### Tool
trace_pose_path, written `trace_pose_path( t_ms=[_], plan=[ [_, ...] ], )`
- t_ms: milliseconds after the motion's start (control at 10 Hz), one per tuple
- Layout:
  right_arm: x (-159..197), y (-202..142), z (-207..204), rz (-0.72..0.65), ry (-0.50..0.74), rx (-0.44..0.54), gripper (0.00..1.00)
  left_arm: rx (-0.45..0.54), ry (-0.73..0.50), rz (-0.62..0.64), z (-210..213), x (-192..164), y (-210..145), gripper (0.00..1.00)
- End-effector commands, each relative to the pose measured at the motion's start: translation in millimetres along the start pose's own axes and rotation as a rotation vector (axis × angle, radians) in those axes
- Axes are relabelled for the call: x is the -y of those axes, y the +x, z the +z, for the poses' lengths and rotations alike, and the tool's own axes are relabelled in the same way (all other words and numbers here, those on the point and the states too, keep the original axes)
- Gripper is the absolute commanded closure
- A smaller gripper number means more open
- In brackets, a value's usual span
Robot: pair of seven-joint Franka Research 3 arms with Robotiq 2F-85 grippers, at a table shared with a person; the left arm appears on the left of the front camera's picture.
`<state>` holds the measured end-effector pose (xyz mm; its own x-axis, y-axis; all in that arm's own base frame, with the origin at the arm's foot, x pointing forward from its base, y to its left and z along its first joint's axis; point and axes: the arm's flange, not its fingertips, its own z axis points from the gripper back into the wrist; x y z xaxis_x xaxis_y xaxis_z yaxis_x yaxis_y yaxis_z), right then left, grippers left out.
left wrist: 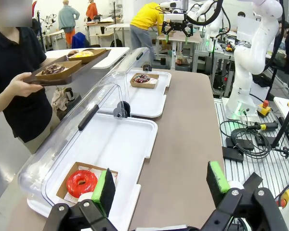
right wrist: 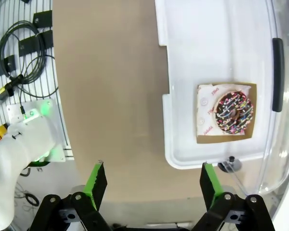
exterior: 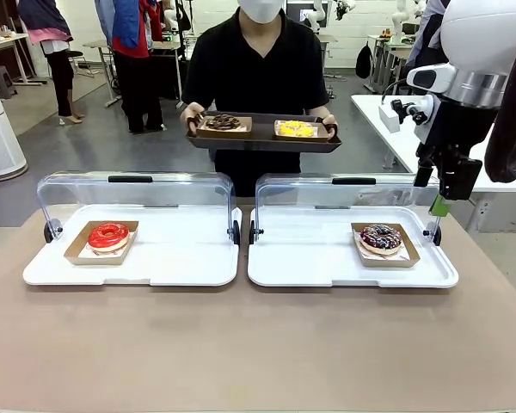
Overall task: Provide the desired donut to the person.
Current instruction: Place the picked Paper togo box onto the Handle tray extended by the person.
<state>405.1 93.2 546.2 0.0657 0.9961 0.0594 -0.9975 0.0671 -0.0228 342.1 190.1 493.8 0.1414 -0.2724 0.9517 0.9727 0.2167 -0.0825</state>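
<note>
Your right claw hangs wide open and empty above the bench, just beside the right white tray, where the chocolate sprinkled donut sits on its cardboard square. Your left claw is spread wide too, holding nothing, off to the left of the left tray with the red donut. Across the bench, the person holds a dark serving tray carrying two donuts.
</note>
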Motion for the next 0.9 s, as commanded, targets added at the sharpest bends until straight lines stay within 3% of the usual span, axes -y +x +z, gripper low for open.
trace_pose_path(
  t_ms=[0,800],
  plan=[
    [-2.0,-1.1,1.8,0.003,0.007,-0.007,0.0,0.021,0.002,-0.015,0.7,1.0,0.9,0.0],
    [-1.0,0.3,0.5,0.001,0.003,-0.001,0.0,0.021,0.002,-0.015,0.7,1.0,0.9,0.0]
  ],
)
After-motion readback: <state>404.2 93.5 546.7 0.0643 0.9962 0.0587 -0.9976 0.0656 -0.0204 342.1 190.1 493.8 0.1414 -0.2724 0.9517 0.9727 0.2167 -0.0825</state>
